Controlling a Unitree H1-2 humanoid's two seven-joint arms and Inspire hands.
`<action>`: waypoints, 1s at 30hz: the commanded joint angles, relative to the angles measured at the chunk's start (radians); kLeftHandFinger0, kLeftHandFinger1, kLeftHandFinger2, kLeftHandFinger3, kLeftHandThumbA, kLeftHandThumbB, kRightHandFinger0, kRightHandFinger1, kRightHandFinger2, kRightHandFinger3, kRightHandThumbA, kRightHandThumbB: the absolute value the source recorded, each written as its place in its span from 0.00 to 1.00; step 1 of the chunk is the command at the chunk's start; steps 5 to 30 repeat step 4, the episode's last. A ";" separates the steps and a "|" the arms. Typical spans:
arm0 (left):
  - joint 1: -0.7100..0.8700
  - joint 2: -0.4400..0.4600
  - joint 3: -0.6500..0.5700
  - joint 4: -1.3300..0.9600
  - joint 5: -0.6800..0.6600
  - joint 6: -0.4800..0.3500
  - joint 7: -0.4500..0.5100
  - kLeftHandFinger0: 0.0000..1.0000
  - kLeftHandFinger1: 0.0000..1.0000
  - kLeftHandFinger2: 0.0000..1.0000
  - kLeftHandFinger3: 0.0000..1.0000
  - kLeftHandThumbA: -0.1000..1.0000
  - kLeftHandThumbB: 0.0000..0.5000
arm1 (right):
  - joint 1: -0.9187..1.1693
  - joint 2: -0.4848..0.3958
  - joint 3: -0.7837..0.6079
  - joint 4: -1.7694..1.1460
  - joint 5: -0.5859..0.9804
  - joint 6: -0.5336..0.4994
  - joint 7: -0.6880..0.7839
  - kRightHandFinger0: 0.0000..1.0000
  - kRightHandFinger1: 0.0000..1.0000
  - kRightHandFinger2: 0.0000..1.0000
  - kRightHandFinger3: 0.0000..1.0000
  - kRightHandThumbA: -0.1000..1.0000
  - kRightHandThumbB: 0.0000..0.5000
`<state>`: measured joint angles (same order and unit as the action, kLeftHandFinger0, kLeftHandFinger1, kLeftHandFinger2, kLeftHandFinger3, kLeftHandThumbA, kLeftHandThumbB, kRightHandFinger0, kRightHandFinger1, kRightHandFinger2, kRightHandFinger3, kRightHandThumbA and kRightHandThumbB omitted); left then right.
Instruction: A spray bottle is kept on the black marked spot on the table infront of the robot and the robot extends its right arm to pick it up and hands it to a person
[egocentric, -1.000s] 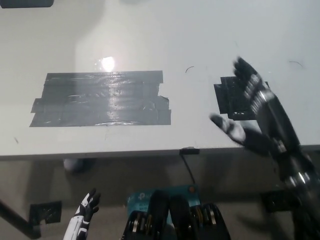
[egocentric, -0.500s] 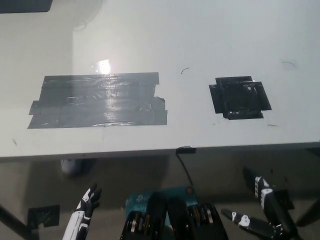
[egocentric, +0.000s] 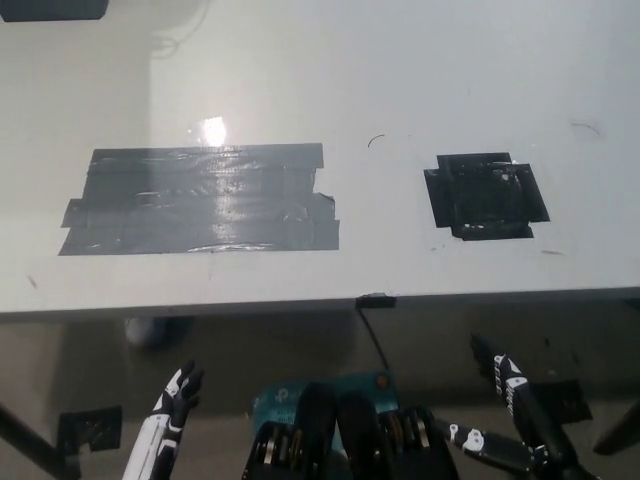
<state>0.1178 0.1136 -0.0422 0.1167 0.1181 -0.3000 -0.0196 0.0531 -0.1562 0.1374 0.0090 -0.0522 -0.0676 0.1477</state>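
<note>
The black right hand (egocentric: 515, 420) hangs low at near right, below the white table's (egocentric: 420, 70) near edge, fingers spread wide and holding nothing. The white left hand (egocentric: 172, 415) rests at near left, fingers apart. Two dark tape patches mark the tabletop: one wide grey patch (egocentric: 200, 198) left, one small black marked spot (egocentric: 486, 195) right, bare. No spray bottle or legible writing is visible.

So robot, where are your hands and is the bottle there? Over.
Black right hand open, low below table edge. White left hand open, resting lower left. Small black taped square bare; no spray bottle visible.
</note>
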 joint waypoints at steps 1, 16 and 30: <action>-0.001 0.008 -0.001 -0.037 0.019 0.010 0.002 1.00 1.00 1.00 1.00 1.00 0.69 | 0.001 -0.002 0.000 -0.010 0.001 -0.053 0.008 1.00 1.00 1.00 1.00 0.93 0.90; 0.003 0.010 -0.001 -0.039 0.024 0.010 0.002 1.00 1.00 1.00 1.00 1.00 0.69 | 0.005 -0.004 0.002 -0.011 -0.003 -0.061 0.008 1.00 1.00 1.00 1.00 0.93 0.88; 0.003 0.010 -0.001 -0.039 0.024 0.010 0.002 1.00 1.00 1.00 1.00 1.00 0.69 | 0.005 -0.004 0.002 -0.011 -0.003 -0.061 0.008 1.00 1.00 1.00 1.00 0.93 0.88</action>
